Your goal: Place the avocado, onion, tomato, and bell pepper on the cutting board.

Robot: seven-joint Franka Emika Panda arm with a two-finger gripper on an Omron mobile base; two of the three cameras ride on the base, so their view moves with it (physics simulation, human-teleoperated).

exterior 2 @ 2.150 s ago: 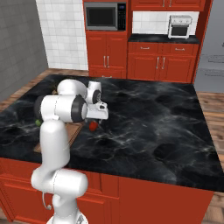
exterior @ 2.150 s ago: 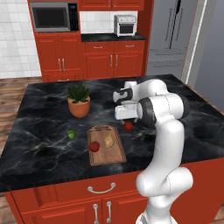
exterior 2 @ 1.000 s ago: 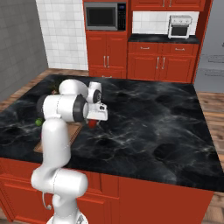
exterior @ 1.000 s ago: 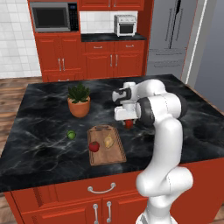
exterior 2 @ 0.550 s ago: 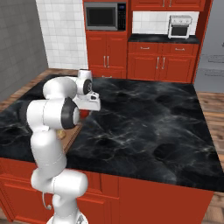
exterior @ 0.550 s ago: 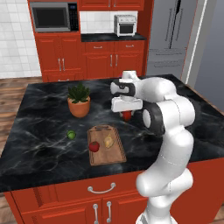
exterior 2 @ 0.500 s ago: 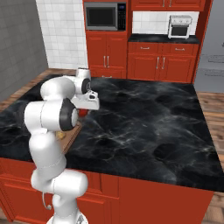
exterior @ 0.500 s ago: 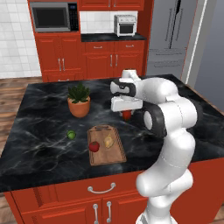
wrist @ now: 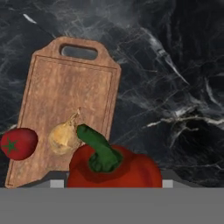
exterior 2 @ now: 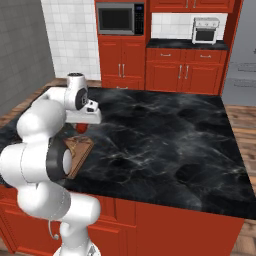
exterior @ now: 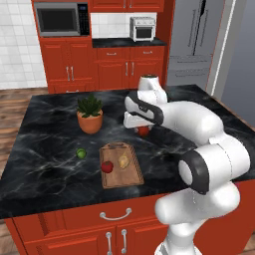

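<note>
My gripper [exterior: 142, 128] is shut on the red bell pepper [exterior: 144, 131], holding it well above the black counter, about over the right edge of the cutting board [exterior: 125, 177]. The hand view looks down past the bell pepper [wrist: 114, 169] and its green stem at the wooden cutting board [wrist: 70, 96]. On the board lie the red tomato [wrist: 18, 143] and the tan onion [wrist: 64, 136]. From the left base view the tomato [exterior: 106, 167] sits left of the onion [exterior: 124, 161]. The green avocado [exterior: 80, 153] rests on the counter left of the board. The pepper [exterior 2: 81, 127] hangs about over the board's right edge.
A potted plant [exterior: 90, 114] stands on the counter behind the avocado. The board lies close to the counter's front edge [exterior: 99, 194]. Bare black marble [exterior 2: 165, 135] stretches to the right of the arm.
The gripper has lifted the bell pepper well off the counter, and the arm's elbow has swung round. Tomato, onion and avocado lie where they were.
</note>
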